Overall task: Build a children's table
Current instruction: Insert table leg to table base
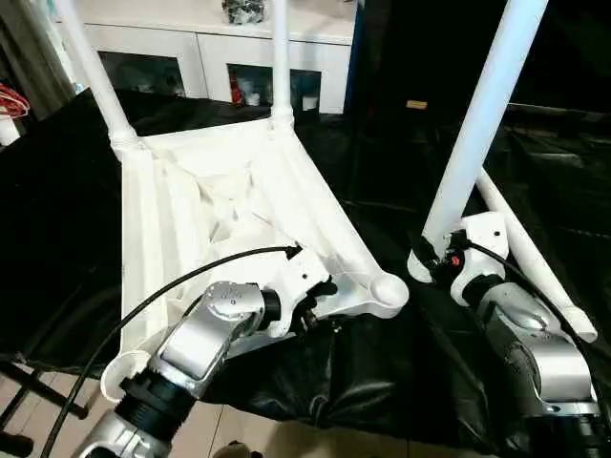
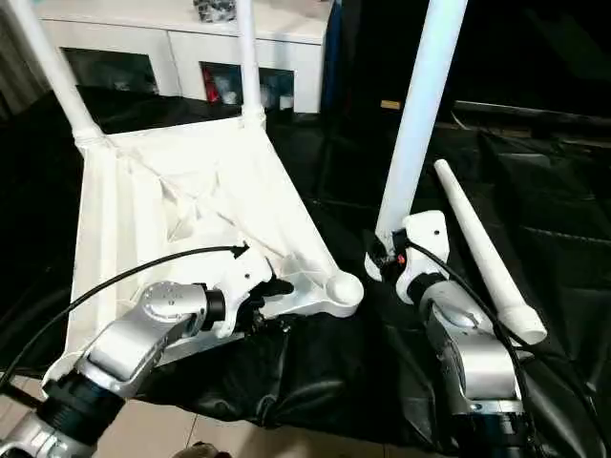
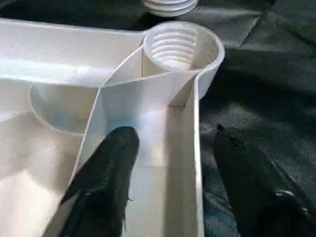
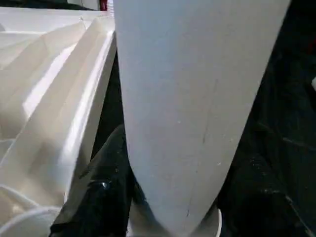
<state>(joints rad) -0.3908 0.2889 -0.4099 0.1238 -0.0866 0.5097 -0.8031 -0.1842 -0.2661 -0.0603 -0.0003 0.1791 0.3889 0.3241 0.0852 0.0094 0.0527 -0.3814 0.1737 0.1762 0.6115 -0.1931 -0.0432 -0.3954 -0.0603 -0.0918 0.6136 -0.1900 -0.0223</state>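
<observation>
The white table top [image 1: 162, 219] lies upside down on black cloth, ribs showing. Two legs [image 1: 95, 67] [image 1: 280, 57] stand in its far corner sockets. The near right socket [image 3: 180, 44] is bare, its thread visible. My left gripper [image 1: 315, 310] is open astride the rim wall just short of that socket, one finger [image 3: 106, 168] inside the top and the other outside. Right of the socket, my right gripper [image 1: 434, 260] is shut on the thick lower end of a third leg [image 1: 482, 114], held nearly upright. A fourth leg [image 2: 482, 253] lies on the cloth at the right.
A white cabinet [image 1: 200, 48] with glass doors stands behind the table top. Black cloth [image 1: 382, 382] covers the work area and hangs over the near edge, with light floor [image 1: 239, 429] below. A black cable [image 1: 172, 291] loops over my left forearm.
</observation>
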